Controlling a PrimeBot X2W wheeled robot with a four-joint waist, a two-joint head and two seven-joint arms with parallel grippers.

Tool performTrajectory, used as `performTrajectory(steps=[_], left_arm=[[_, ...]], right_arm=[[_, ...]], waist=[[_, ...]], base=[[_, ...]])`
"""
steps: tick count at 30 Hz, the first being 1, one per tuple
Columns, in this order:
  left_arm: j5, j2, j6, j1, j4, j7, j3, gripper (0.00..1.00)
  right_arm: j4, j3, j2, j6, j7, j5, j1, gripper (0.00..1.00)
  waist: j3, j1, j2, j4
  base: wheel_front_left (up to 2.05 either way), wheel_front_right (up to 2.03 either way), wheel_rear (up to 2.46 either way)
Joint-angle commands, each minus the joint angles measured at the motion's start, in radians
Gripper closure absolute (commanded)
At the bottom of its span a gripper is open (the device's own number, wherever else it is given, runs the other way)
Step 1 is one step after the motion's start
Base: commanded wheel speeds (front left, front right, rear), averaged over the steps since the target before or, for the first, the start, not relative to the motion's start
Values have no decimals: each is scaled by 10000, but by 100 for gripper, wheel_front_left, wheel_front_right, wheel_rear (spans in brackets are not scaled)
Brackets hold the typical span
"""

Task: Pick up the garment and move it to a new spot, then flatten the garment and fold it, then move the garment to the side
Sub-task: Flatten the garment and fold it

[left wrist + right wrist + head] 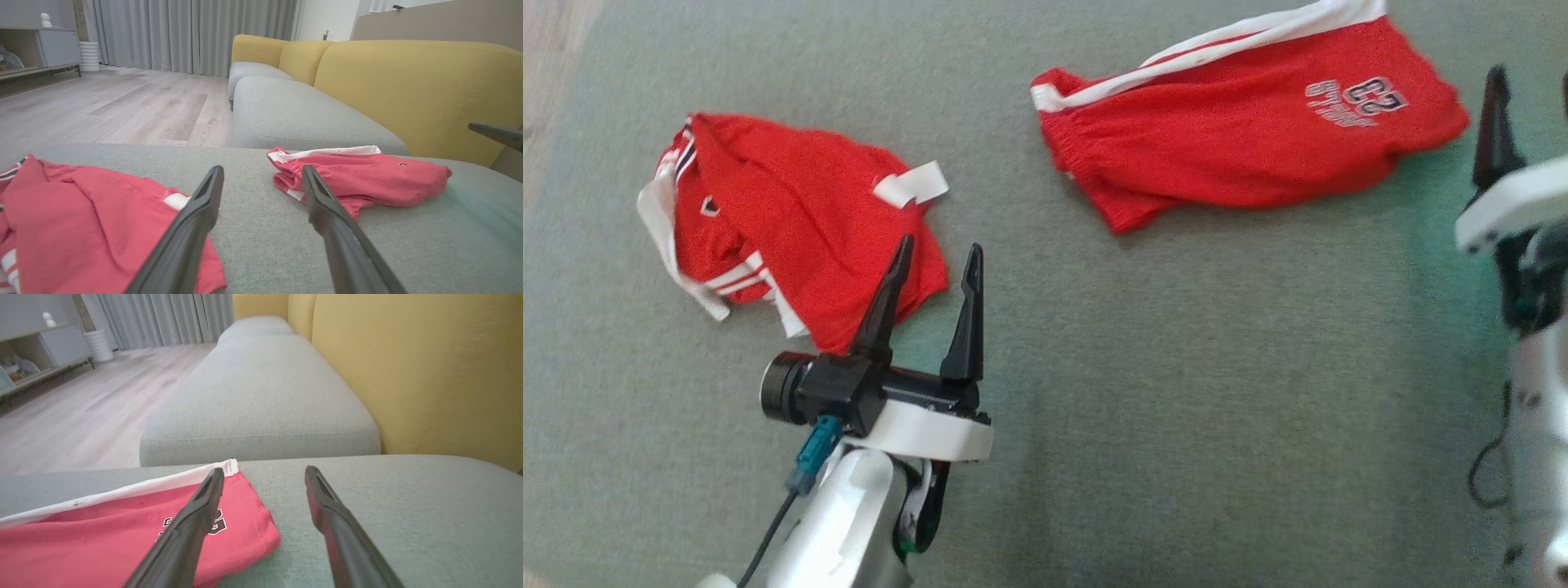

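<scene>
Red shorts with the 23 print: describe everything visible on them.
The red shorts look like soft knit jersey. They have a white side stripe along the far edge, a gathered elastic waistband at the robot's left end, and a dark-outlined 23 print with lettering near the hem. They lie roughly flat, slightly wrinkled, on the grey cushion. The open right end effector sits by the hem end, not gripping them.

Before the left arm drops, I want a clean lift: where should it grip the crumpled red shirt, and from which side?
Probably the near corner of the shirt, beside the open left gripper. Come from the robot's side, straddling the hem: there the cloth lies thin and flat, while its left edge is bunched with white trim.
</scene>
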Motion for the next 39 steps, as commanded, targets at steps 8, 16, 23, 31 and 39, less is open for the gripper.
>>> performTrajectory(steps=[8,16,23,31,39], left_arm=[[-282,-17,-23,-667,-766,-95,-303,0],[-489,-20,126,-1250,-740,-95,-815,0],[-558,-21,328,-1456,-876,-95,-943,0],[-302,-21,368,-1507,-710,-95,-861,0],[-149,-22,314,-1264,-609,-95,-620,0]], right_arm=[[2191,481,-1171,-9,1060,-483,-1970,0],[4018,1057,-1823,-9,1260,-581,-2932,0],[5064,2094,-1980,-9,1506,-338,-3429,45],[5475,2972,-2184,-9,1021,681,-3721,100],[5413,3722,-2860,-9,200,1602,-3079,100]], waist=[[998,-2,0,841],[1448,-2,0,1118],[1564,-2,0,1074],[1406,-2,0,750],[739,-2,0,261]], base=[[0,0,0],[0,0,0],[0,0,0],[0,0,0],[0,0,0]])
